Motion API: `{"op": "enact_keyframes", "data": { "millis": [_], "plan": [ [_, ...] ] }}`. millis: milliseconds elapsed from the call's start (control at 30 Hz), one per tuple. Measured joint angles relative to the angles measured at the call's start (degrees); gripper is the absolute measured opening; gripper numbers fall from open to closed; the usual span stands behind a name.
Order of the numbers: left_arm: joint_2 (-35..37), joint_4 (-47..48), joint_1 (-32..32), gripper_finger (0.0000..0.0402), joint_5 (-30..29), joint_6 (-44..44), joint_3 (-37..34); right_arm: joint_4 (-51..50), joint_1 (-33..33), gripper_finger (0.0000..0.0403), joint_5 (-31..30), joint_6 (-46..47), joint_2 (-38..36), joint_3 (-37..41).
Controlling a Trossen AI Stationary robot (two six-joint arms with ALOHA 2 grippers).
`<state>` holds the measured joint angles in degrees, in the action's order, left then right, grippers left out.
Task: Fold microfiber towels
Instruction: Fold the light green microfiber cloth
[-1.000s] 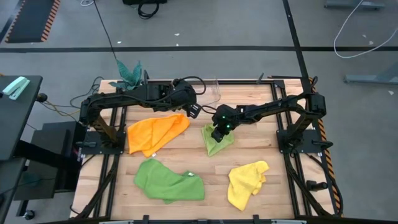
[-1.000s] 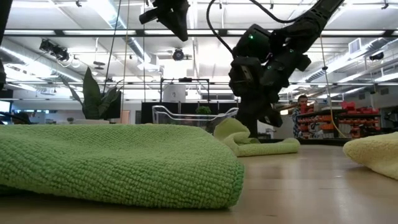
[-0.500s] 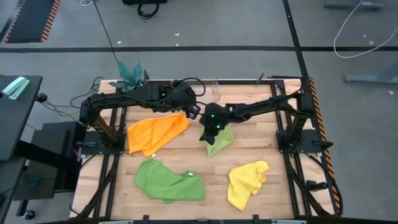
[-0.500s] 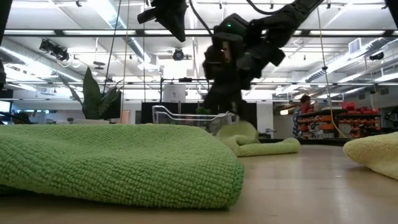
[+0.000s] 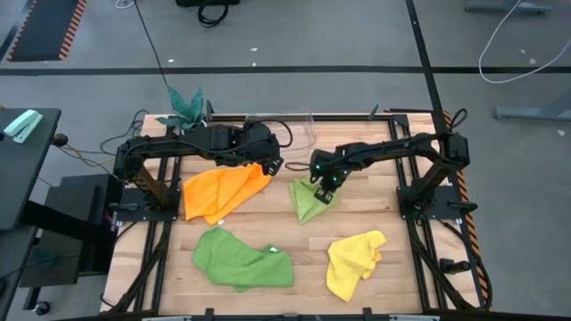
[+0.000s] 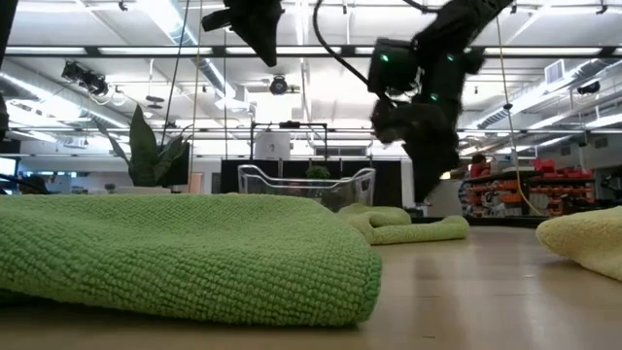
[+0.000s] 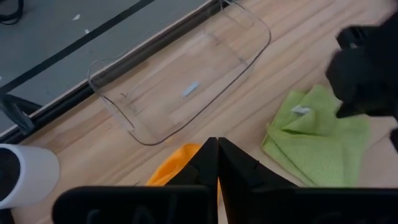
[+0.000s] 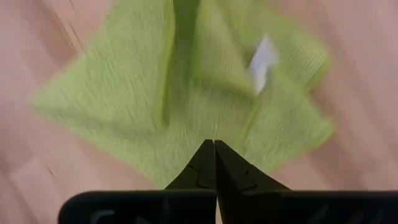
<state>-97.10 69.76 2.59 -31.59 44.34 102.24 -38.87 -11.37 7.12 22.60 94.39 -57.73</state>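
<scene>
The lime towel (image 5: pixel 306 200) lies bunched near the middle of the table (image 5: pixel 401 276), and the right gripper (image 5: pixel 327 187) hangs over its far right corner, fingers pressed together with nothing between them. The right wrist view looks straight down on this towel (image 8: pixel 186 106): folds run across it, a white tag (image 8: pixel 263 57) sits on its upper layer, and the shut fingertips (image 8: pixel 208 163) stand above its near edge without pinching cloth. The orange towel (image 5: pixel 221 191) lies to the left, and the left gripper (image 5: pixel 271 164) hovers above its far right corner, fingers likewise closed and empty. The left wrist view shows what the overhead one barely does: a clear bin (image 7: pixel 180 81) at the table's far edge, the plant's white pot (image 7: pixel 25 174) beside it, and a little orange cloth (image 7: pixel 177 165) under the fingers. The dark green towel (image 5: pixel 241 258) lies at the front left and the yellow towel (image 5: pixel 353 261) at the front right, well apart from both grippers. From table height the dark green towel (image 6: pixel 175 253) fills the foreground, the lime one (image 6: pixel 403 225) sits low behind it, and both grippers are lifted clear of the cloths. Bare wood lies open between the four towels and along the right edge.
</scene>
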Motion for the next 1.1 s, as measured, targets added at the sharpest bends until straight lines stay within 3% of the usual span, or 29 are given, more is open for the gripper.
{"op": "enact_keyframes", "data": {
  "millis": [200,467,700,1100],
  "plan": [
    [0.00,0.54,0.00,0.0013,-0.36,-0.04,0.00,9.86,1.48,0.0000,1.88,5.02,0.45,3.29],
    [0.00,0.52,0.00,0.0028,-0.34,-0.07,0.00,11.21,1.27,0.0000,1.93,7.24,2.12,3.54],
    [0.00,0.24,0.00,0.0012,-0.32,-0.05,0.00,11.61,1.31,0.0000,1.96,7.46,2.35,3.51],
    [0.00,0.06,-0.09,0.0028,-0.32,0.02,0.00,18.84,4.77,0.0000,6.57,8.77,7.72,1.54]
  ]
}}
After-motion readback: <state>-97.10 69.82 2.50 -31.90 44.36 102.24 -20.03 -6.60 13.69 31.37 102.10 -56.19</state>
